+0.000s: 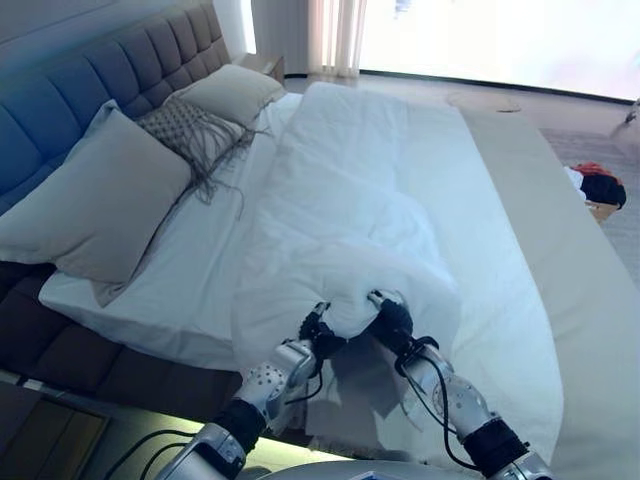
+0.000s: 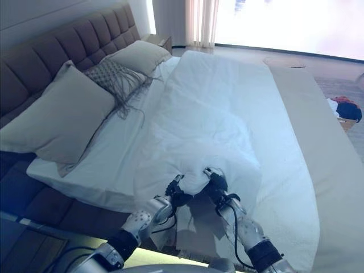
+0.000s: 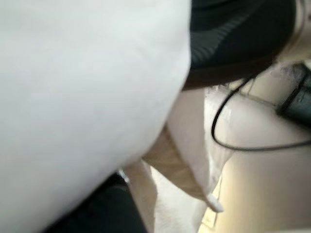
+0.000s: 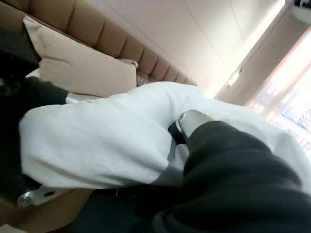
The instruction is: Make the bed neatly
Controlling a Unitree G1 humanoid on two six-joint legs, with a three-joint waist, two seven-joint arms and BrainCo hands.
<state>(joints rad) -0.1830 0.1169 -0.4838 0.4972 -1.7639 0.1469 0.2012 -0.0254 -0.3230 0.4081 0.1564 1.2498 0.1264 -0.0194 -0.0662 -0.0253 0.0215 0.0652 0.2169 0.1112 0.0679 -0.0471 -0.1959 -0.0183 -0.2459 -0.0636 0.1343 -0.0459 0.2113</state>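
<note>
Both hands work at the near edge of the bed (image 1: 600,330). Left hand (image 1: 318,330) and right hand (image 1: 392,322) sit side by side, close together, each at a bunched fold of the white duvet (image 1: 350,190). Fingers of both hands are buried in the cloth: in the eye views only the dark covers and wrists show, and the left wrist view is filled by white cloth, but the left hand is clamped on the duvet. In the right wrist view the right hand (image 4: 228,170) shows its dark cover and one silver finger (image 4: 192,120) pressed against the gathered cloth; its grasp cannot be told. Duvet position: it lies lengthwise down the middle of the bed, wrinkled and folded over itself, with its near end heaped between and above the two hands and a flap hanging over the bed edge below them. White sheet lies bare on both sides of it. At the tufted headboard (image 1: 110,70) rest a large beige pillow (image 1: 95,200), a patterned cushion (image 1: 190,130) with loose fringe, and a second beige pillow (image 1: 232,92). On the floor beyond the far side of the bed lies a red and dark heap of cloth (image 1: 600,185). No legible writing or labels show.
</note>
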